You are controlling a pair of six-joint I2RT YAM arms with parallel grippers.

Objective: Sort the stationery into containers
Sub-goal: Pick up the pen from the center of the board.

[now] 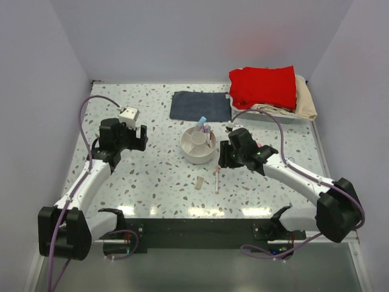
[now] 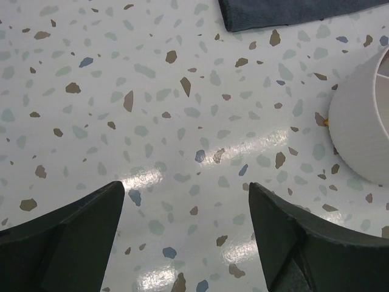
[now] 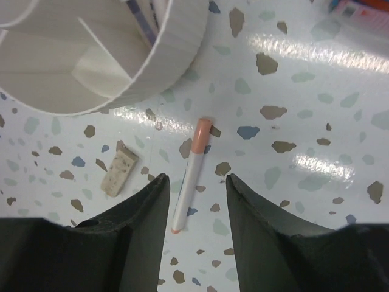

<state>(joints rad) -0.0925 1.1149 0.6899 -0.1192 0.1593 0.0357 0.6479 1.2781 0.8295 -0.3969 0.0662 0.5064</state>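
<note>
Pen point(image 3: 193, 159) lies under parted right claw point(image 3: 196, 182); left claw point(image 2: 187, 194) gapes empty.

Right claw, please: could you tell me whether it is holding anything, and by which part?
Nothing is held: the right claw is open, hovering over the pen that lies on the table untouched.

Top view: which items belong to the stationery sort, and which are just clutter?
Job: divided bowl, blue-capped pen standing in it, loose pink-capped pen, beige eraser.
Lying about: dark-blue cloth, red cloth, beige cloth.
</note>
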